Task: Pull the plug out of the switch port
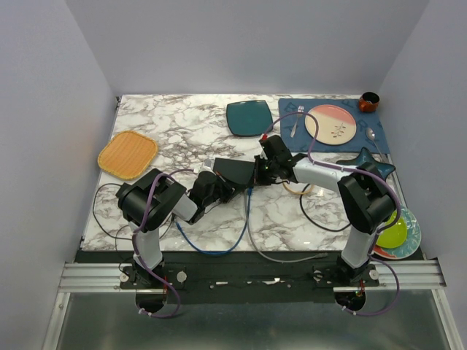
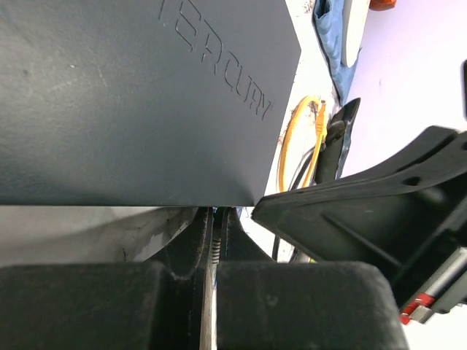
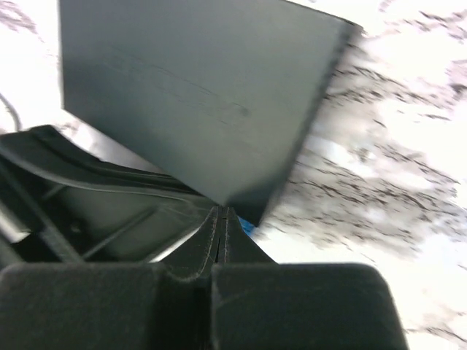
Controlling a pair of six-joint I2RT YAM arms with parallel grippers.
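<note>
Marble worktop [image 1: 190,124] carries the black switch [image 1: 235,172] at its middle, between the 2 arms. The left jaws are clenched at its near edge with something thin between them. The right jaws are pressed tight together at its right corner. A blue cable [image 1: 219,250] leads to the switch's near side, its plug hidden. Gripping seems done, but the pull itself looks unfinished.

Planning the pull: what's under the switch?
Marble table and a blue sliver, likely cable, show past the switch corner. Anything directly beneath it is covered by its body.
</note>
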